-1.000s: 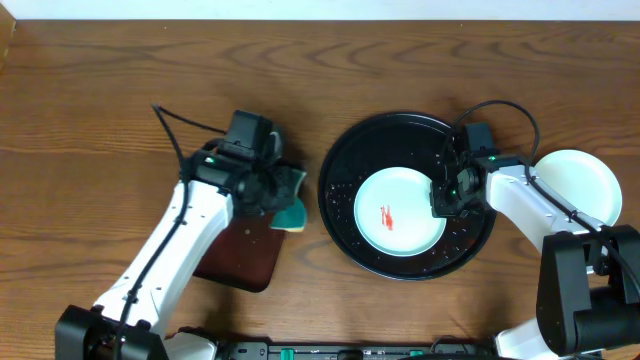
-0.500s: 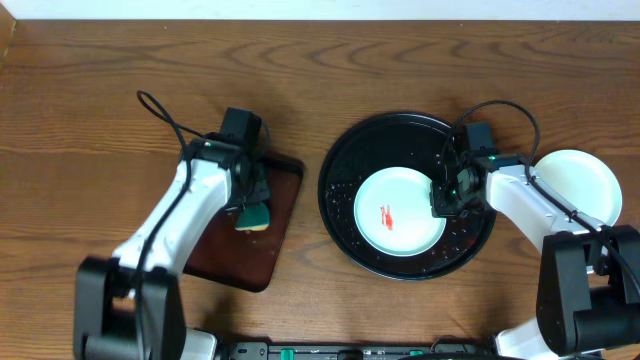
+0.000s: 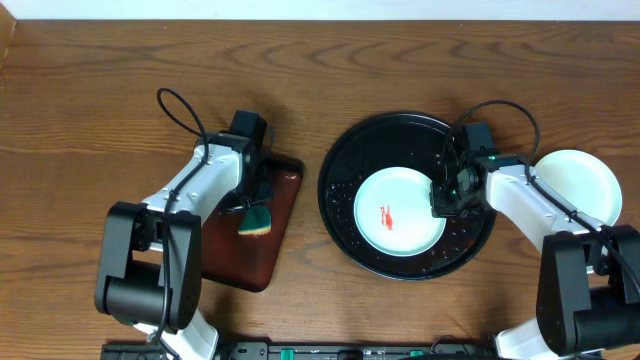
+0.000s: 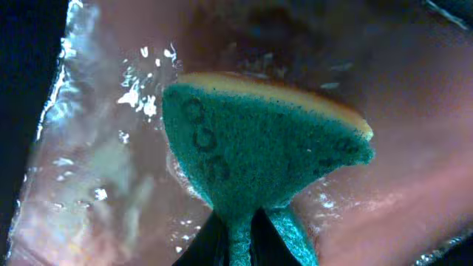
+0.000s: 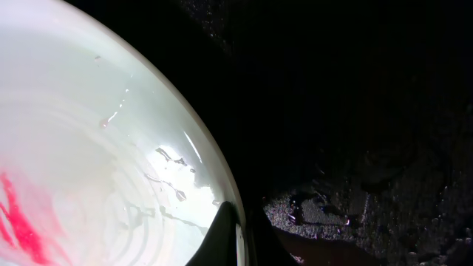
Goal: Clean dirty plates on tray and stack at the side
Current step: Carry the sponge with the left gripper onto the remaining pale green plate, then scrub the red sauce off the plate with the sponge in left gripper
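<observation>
- The left fingers [image 4: 228, 250] are pressed together on a narrow bunched fold of a sponge [image 4: 259, 155]. Its green scouring face turns toward the wrist camera, with a strip of yellow foam along its far edge.
- From overhead, the sponge [image 3: 256, 221] hangs below the left fingers [image 3: 254, 192], over the upper right part of a maroon tray [image 3: 235, 255].
- In the left wrist view the maroon tray [image 4: 111, 170] is wet and glistening under the sponge. Whether the sponge touches it cannot be told.
- The right fingers [image 5: 230, 244] pinch the rim of a plate [image 5: 89, 133], one finger inside the rim and one outside.
- The plate is pale, with water streaks and a red smear [image 5: 18, 218] near its centre.
- Overhead, the right fingers [image 3: 445, 195] sit at the right edge of the plate [image 3: 410, 195], and the red smear [image 3: 387, 215] lies just left of the plate's middle.
- The plate lies flat inside the black tray [image 3: 400, 130], in its lower half. Droplets speckle the tray's [image 5: 355, 111] glossy floor around it.
- A clean plate [image 3: 585, 175] rests on the bench [image 3: 100, 80] just beside the black tray's right rim, partly covered by the right arm.
- The maroon tray lies on the bench left of the black tray, the two apart.
</observation>
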Tool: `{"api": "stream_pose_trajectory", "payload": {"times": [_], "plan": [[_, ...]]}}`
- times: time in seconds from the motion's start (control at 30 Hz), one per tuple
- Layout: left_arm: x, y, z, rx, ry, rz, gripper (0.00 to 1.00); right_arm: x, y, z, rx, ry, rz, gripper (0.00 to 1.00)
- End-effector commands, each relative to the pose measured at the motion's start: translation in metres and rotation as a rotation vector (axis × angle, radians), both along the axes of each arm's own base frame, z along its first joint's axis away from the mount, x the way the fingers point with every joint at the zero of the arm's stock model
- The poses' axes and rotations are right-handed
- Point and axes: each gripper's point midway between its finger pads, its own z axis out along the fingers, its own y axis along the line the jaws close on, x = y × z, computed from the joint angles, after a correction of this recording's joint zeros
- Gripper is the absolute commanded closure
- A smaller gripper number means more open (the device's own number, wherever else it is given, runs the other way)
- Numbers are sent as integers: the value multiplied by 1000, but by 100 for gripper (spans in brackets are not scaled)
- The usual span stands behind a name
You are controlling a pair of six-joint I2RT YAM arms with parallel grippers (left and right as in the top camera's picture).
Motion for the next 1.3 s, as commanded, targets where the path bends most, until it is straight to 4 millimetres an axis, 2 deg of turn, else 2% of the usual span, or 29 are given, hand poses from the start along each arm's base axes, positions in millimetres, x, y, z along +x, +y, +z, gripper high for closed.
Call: {"api": "stream_pose_trajectory", "payload": {"times": [0.0, 0.23, 0.37, 0.43, 0.63, 0.77, 0.9, 1.1, 1.27], "plan": [[-7, -4, -9, -15, 69, -8, 92, -7, -4, -12, -18, 45, -20, 99], [16, -9, 55, -37, -39, -16, 93, -7, -4, -12, -18, 44, -20, 99], [19, -17, 82, -91, -93, -20, 93, -7, -4, -12, -18, 43, -20, 99], [19, -31, 93, -174, -110, -27, 92, -7, -4, -12, -18, 43, -20, 99], [16, -107, 113, -473, -128, -115, 92, -6, -3, -12, -17, 41, -21, 99], [10, -157, 108, -508, -152, -202, 92, -5, -3, -12, -17, 39, -21, 99], [-2, -205, 90, -528, -125, -239, 92, -4, -3, -12, -15, 34, -21, 99], [-14, -249, 55, -554, -63, -224, 92, -2, -3, -12, -14, 27, -26, 99], [-31, -290, 49, -691, 11, -247, 92, -2, -3, -12, -13, 28, -31, 99]]}}
